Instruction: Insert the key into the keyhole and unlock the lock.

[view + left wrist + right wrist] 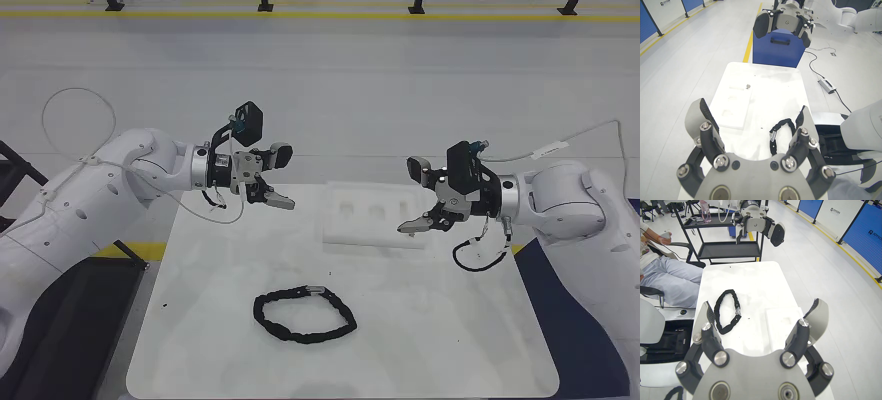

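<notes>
A black fabric-covered chain lock [303, 315] lies coiled on the white table, its silver cylinder [315, 291] at the far side of the loop. The lock's chain [780, 124] and cylinder [773, 135] also appear in the left wrist view, and the chain [723, 313] in the right wrist view. A small silver key [748, 86] rests in an end slot of the white foam tray [375, 215]. My left gripper [283, 178] hovers open and empty off the tray's left end. My right gripper [412, 196] hangs open and empty over the tray's right end.
The white table [480, 340] has rounded corners and ends just beyond both arms. A blue cabinet [776, 49] stands past its end behind the right arm. A black wire cart [725, 247] stands past the opposite end, behind the left arm.
</notes>
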Robot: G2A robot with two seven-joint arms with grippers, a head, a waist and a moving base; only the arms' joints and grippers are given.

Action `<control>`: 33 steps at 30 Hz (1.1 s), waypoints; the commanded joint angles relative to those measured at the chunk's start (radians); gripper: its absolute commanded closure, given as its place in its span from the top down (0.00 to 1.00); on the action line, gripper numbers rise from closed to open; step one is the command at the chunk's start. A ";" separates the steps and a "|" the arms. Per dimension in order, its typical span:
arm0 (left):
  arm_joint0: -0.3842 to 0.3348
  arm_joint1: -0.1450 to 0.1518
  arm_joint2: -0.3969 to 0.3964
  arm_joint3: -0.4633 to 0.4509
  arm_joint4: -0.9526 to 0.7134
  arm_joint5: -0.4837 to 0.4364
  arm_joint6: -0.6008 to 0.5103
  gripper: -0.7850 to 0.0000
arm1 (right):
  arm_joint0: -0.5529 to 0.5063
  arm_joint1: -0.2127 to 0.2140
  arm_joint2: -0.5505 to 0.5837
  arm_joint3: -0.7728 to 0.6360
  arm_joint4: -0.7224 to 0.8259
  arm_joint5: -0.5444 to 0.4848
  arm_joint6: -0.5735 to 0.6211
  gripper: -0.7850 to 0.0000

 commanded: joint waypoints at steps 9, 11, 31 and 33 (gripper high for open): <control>0.000 0.000 0.000 0.000 0.000 0.000 0.000 1.00 | 0.000 0.000 0.000 0.000 0.000 0.000 0.000 1.00; 0.000 0.000 0.000 0.000 0.000 0.000 0.000 1.00 | 0.000 0.000 0.000 0.000 0.000 0.000 0.000 1.00; 0.000 0.000 0.000 0.000 0.000 0.000 0.000 1.00 | -0.032 0.002 0.006 -0.014 -0.077 0.102 -0.007 1.00; 0.000 0.000 0.000 0.000 0.000 0.000 0.000 1.00 | -0.037 0.001 0.004 -0.001 -0.082 0.113 -0.012 1.00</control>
